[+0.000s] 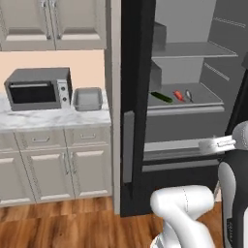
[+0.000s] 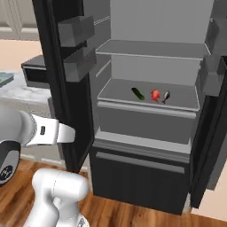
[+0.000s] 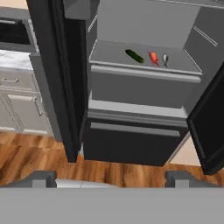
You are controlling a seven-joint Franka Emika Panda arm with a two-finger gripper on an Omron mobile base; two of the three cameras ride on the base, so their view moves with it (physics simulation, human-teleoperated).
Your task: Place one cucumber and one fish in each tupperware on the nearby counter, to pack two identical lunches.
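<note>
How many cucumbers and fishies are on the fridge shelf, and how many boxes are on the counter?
cucumber: 1
red fish: 1
silver fish: 1
grey tupperware on the counter: 1
Total: 4

dark-green cucumber, red-orange fish, grey tupperware, white-grey marbled counter

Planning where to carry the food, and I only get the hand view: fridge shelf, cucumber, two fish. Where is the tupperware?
Observer: Left base view shows a grey rectangular tupperware on the counter, right beside the toaster oven.
Operator: Anything in it?
Observer: Nothing shows inside it.
Operator: And the second one?
Observer: Right base view has a teal shape cut off at its left edge, on the counter; possibly that.
</note>
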